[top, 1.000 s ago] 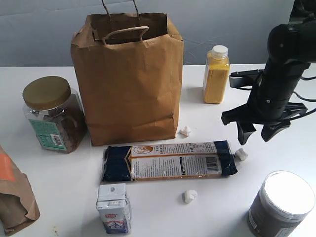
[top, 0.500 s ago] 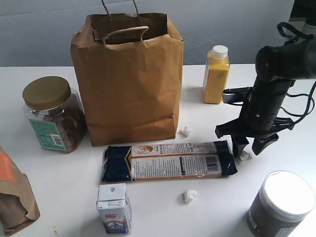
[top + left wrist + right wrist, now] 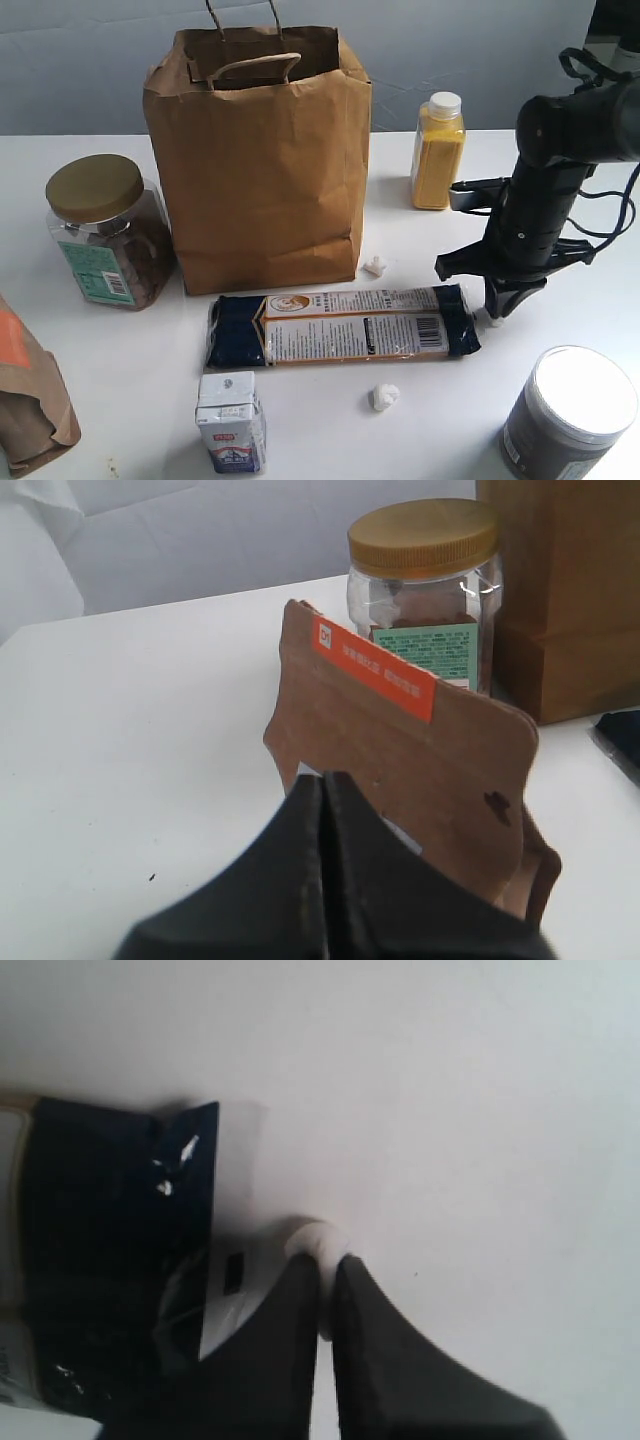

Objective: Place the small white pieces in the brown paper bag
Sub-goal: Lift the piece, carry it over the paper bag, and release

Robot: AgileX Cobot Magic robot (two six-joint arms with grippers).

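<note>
Pinch on: right gripper (image 3: 497,312) clamps a small white piece (image 3: 315,1236) at the navy packet (image 3: 240,332)'s end; left gripper (image 3: 322,778) clenched, empty.

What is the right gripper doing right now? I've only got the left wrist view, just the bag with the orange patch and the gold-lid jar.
Observer: The right gripper is down at the table, shut on the first white piece at its tips.
Operator: Where are the other pieces?
Observer: The second white piece lies by the front right corner of the brown paper bag.
Operator: And the last one?
Observer: The third white piece lies in front of the long dark-blue packet, apart from it.
</note>
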